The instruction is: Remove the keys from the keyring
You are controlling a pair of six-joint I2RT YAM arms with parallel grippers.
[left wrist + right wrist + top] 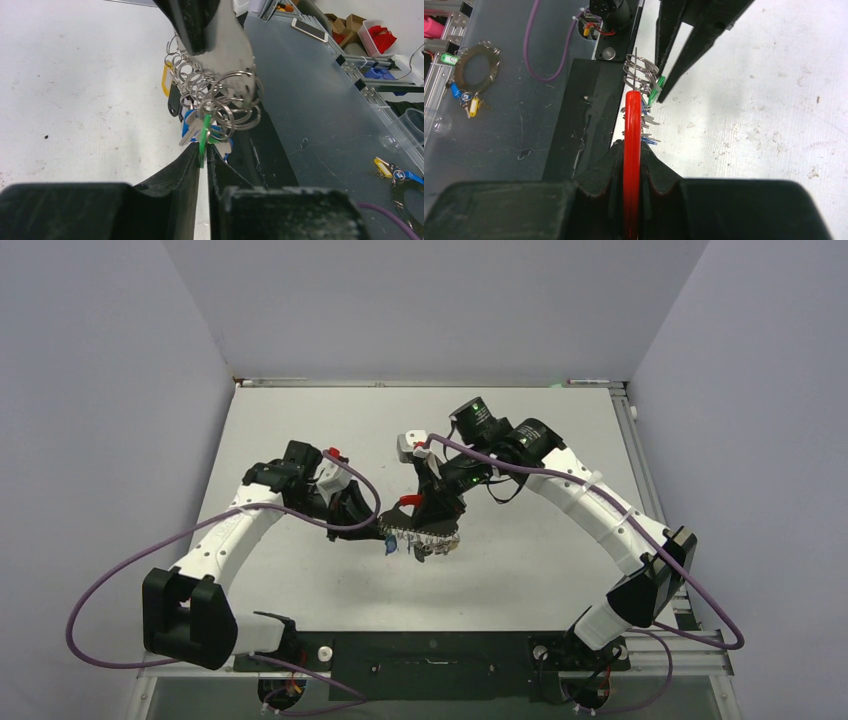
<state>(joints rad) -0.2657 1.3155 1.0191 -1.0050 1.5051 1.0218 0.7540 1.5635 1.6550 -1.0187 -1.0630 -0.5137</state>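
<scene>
This is a robotics lab test cell. A scuffed white table (300,580) is boxed in by plain lilac walls (420,300). An aluminium rail (640,445) runs along its three o'clock edge, and purple cables (100,585) loop off two white arms (590,502) mounted at six o'clock. In the left wrist view, a phone (310,30), cardboard boxes (350,22) and a white bin (381,37) holding something red sit at one o'clock. A clear plastic cup (407,130) stands at three o'clock.
</scene>
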